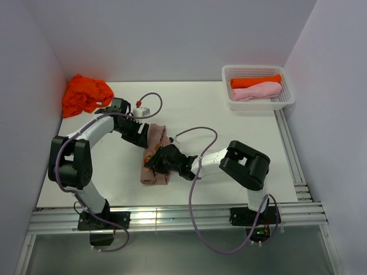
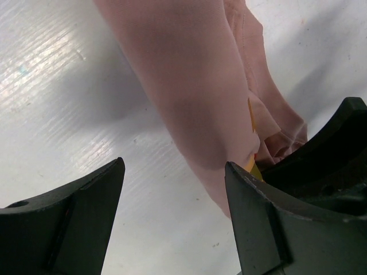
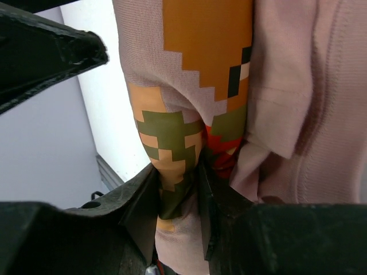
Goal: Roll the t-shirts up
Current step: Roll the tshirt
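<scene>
Listing items from the left edge of the desk (image 1: 241,126) to the right.

1. Loose orange t-shirt (image 1: 86,94): crumpled in a heap at the far left corner, not rolled. Light, limp cloth. Collar, hem and sleeves cannot be made out in the heap, so a good take-hold point is hard to judge.

2. Left pincer (image 2: 174,172): jaws wide, holding nothing, low over the desk beside the far end of item 3. The cloth passes just off its right finger; whether they touch cannot be told.

3. Pinkish-brown t-shirt (image 1: 153,175): folded into a long narrow band near the middle of the desk, running far to near. Likely soft, thin and light, not fragile; it should sag when lifted, and the layers may slide apart. Best taken at one end across the full width, pinching all layers together. A blocky print in orange, olive and red shows on one fold.

4. Right pincer (image 3: 180,189): narrowed onto that printed fold, with cloth pinched between the fingers.

5. Basket (image 1: 229,74): far right corner, holding an orange roll (image 1: 255,82) and a pink roll (image 1: 257,91) side by side.

Not visible: the band's middle, covered from above by the right arm; the number of layers; whether any roll has begun.
</scene>
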Controlling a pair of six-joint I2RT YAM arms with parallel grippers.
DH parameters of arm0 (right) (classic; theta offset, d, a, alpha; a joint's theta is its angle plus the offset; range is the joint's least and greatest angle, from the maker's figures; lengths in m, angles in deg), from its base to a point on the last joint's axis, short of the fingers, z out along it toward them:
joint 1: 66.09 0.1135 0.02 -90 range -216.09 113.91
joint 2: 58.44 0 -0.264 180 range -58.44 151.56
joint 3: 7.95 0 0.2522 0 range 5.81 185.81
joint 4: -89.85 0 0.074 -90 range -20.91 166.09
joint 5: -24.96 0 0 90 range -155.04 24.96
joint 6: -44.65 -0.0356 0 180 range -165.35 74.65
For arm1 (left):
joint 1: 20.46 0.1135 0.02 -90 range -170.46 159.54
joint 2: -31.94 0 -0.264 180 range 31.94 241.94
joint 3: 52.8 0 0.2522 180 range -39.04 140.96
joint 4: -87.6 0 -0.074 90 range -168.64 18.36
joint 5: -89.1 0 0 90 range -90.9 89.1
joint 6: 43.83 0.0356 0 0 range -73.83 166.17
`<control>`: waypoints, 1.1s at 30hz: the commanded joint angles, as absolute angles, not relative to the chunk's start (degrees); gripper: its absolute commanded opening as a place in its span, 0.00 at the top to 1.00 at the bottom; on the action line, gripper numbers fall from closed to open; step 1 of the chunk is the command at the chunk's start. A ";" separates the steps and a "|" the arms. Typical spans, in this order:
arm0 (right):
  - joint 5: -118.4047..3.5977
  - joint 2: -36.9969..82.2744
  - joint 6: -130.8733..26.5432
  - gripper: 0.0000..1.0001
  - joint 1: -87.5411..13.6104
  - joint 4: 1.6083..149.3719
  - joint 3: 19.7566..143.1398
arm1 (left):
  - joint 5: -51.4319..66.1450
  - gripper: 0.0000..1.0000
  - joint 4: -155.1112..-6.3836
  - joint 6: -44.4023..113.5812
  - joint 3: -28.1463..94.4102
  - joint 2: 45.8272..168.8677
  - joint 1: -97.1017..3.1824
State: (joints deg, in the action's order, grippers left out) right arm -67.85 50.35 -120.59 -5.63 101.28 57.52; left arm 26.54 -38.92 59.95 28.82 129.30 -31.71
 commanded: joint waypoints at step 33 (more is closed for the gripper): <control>-95.02 53.08 -113.11 0.44 3.61 47.26 90.54 | 10.61 0.24 -44.98 55.05 30.75 135.74 -42.87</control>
